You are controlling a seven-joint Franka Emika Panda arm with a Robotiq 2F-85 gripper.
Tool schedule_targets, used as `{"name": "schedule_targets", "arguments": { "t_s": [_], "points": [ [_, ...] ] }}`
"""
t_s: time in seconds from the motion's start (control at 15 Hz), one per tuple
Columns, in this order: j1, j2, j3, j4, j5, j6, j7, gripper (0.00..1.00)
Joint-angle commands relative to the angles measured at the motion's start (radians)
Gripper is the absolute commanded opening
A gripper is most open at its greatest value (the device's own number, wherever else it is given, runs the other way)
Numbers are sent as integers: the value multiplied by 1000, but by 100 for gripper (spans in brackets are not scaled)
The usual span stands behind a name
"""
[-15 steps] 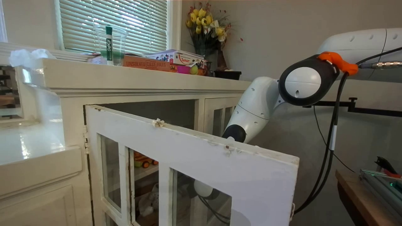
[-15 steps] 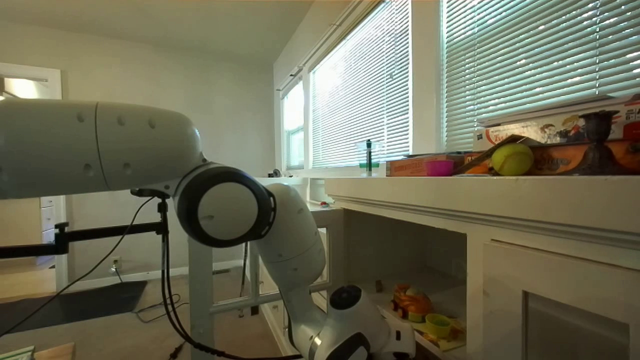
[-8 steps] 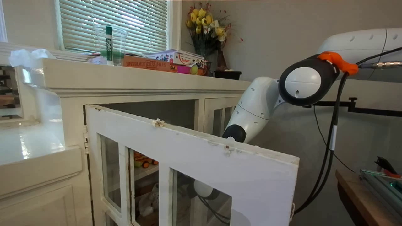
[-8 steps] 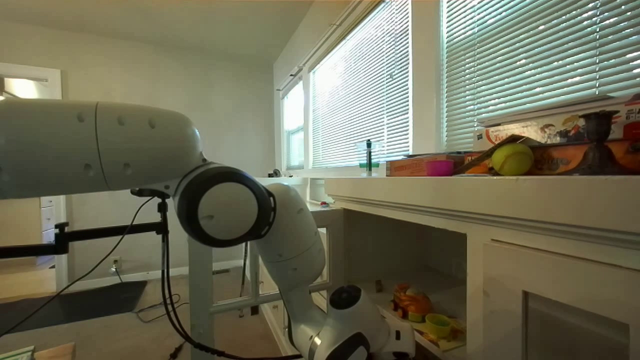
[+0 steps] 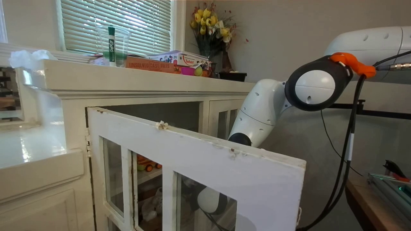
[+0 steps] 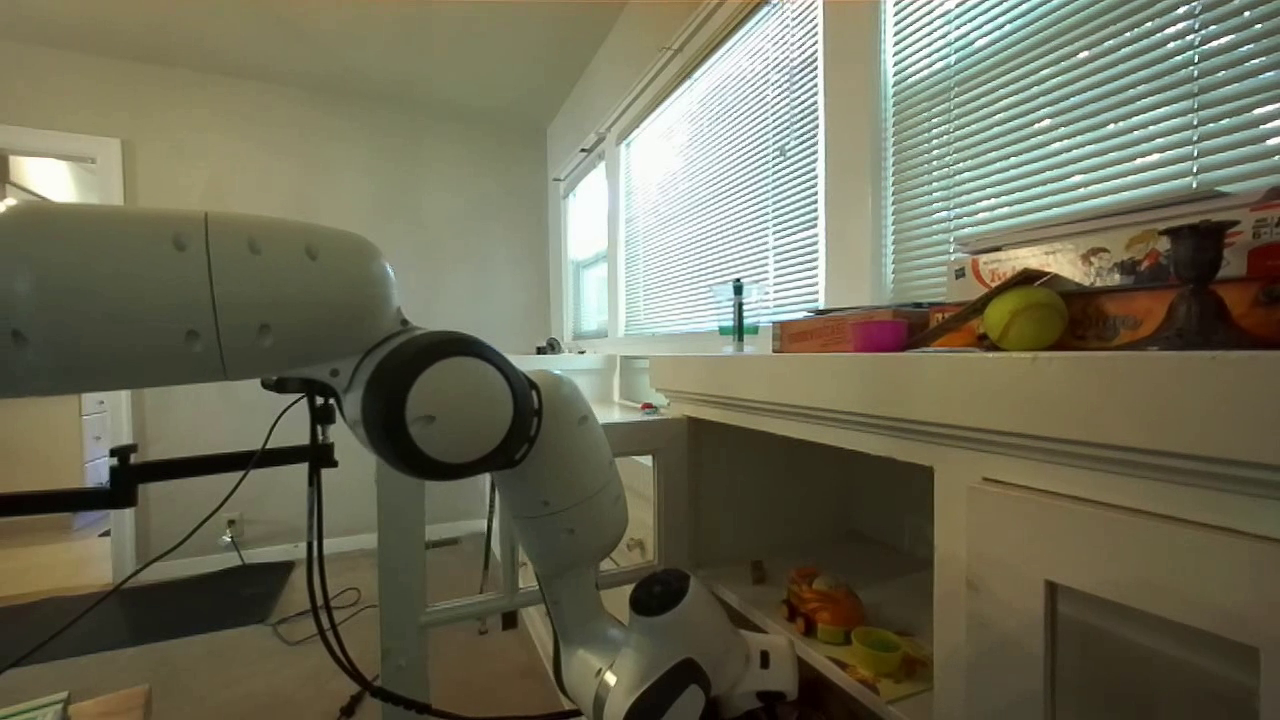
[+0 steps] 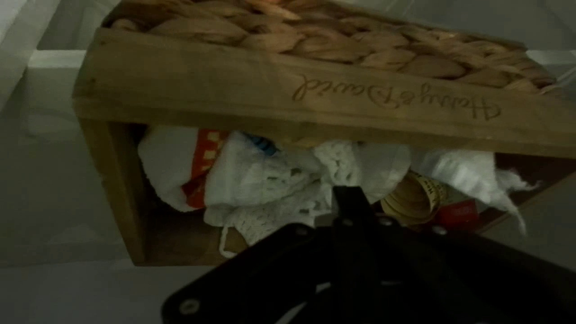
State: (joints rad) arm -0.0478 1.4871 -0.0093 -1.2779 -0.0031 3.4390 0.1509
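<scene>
Cabinet (image 6: 1100,400): one, white; lower part cropped in both exterior views.
Robot arm (image 5: 265,109): one; in an exterior view its low end drops out of sight behind the door.
Door (image 5: 250,179): one, swung open; three panes in the top row, the row beneath mostly cut off.
Wooden crate (image 7: 198,81): one; board lettered "Harry & David", upside down in the wrist view; right end runs out of frame.
Woven piece (image 7: 328,40): one, along the crate's board; top cropped, full shape unclear.
End effector (image 7: 348,198): one; clenched, fingertips together, at the crate's opening over the lace cloth. Too dark to tell whether a fold is pinched. Hidden or cut off in both exterior views.
White lace cloth (image 7: 288,184): bunched in the crate, mid-opening; one piece or several, cannot tell. Partly covered by the end effector.
Red-banded cloth (image 7: 175,166): one, in the crate, left of the lace in the wrist view.
Crumpled white stuff (image 7: 468,173): one bunch, right side of the crate; cloth or plastic, cannot tell.
Orange toy (image 6: 825,605): one, wheeled, on the shelf (image 6: 735,580).
Green cup (image 6: 877,650): one, just beside the toy.
Yellow roll (image 7: 407,200): one, in the crate; print mostly illegible.
Red piece (image 7: 459,213): one, beside the roll; shape murky.
Blue thing (image 7: 263,143): one; mostly buried, cannot identify.
</scene>
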Motion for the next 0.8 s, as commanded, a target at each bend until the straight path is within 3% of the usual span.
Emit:
{"name": "schedule_targets", "arguments": {
  "t_s": [0.0,0.07,0.2,0.73],
  "points": [
    [47,1,-17,-33,59,57,-29,26],
    [51,1,-17,-34,61,62,-30,27],
    [61,1,-20,-34,65,62,-32,40],
    [105,0,-59,-31,94,92,-39,96]
  ]
}}
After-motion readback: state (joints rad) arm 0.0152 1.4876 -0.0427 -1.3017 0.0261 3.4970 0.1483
